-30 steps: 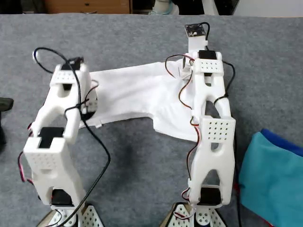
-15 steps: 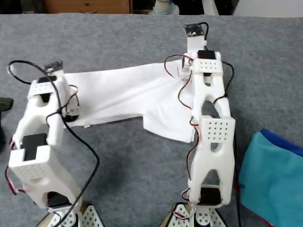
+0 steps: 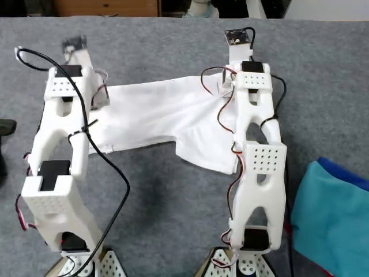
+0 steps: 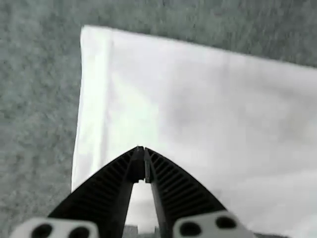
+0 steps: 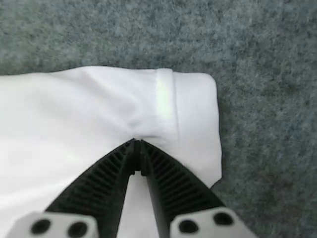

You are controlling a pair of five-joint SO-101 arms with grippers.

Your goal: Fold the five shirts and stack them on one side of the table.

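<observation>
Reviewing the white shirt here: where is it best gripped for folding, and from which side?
Grip near its two short ends, coming down from above. The white shirt lies flat and spread out, so only a top-down pinch just inside an edge catches fabric. The left gripper and right gripper are shut there.

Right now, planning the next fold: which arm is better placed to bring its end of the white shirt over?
Probably left: the left tool hovers over the white shirt by its flat straight edge; the right tool holds the puckered other end.
</observation>
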